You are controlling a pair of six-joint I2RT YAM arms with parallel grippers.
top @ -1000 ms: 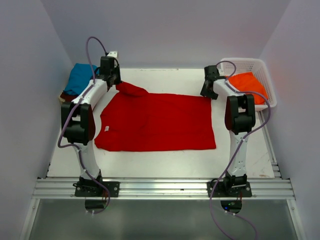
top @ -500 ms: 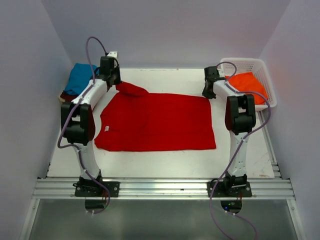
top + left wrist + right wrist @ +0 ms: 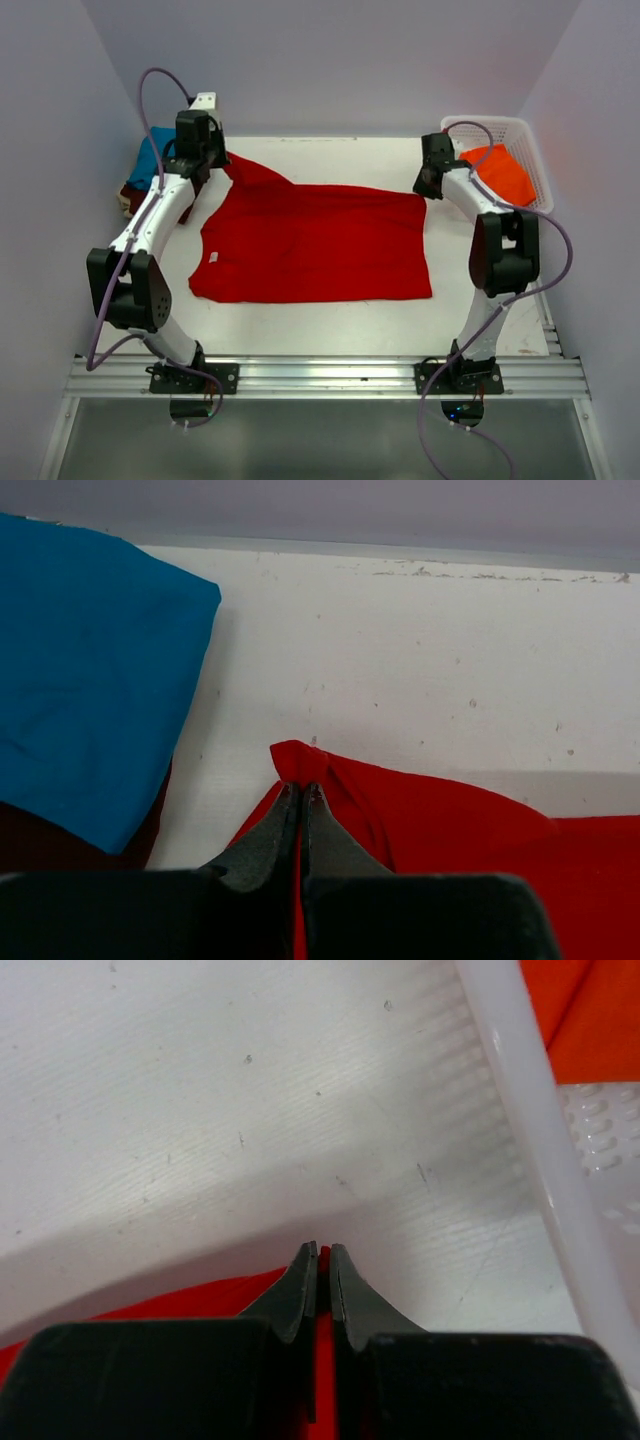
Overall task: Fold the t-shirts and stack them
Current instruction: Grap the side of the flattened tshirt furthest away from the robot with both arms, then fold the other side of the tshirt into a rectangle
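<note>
Top external shows your left pincer clenched on the sleeve of the red t-shirt at 11 o'clock, right pincer clamped on its 1 o'clock corner.

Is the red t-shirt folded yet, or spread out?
Spread out. The red t-shirt lies on the table with its far edge lifted, collar and full body showing; the left gripper and right gripper pinch its far corners.

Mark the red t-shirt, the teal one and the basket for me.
red t-shirt (image 3: 320, 245), top external view, middle of the spread-out body.
teal t-shirt (image 3: 85, 660), left wrist view, centre of the folded cloth.
white lattice basket (image 3: 500, 127), top external view, far wall under the rim.
</note>
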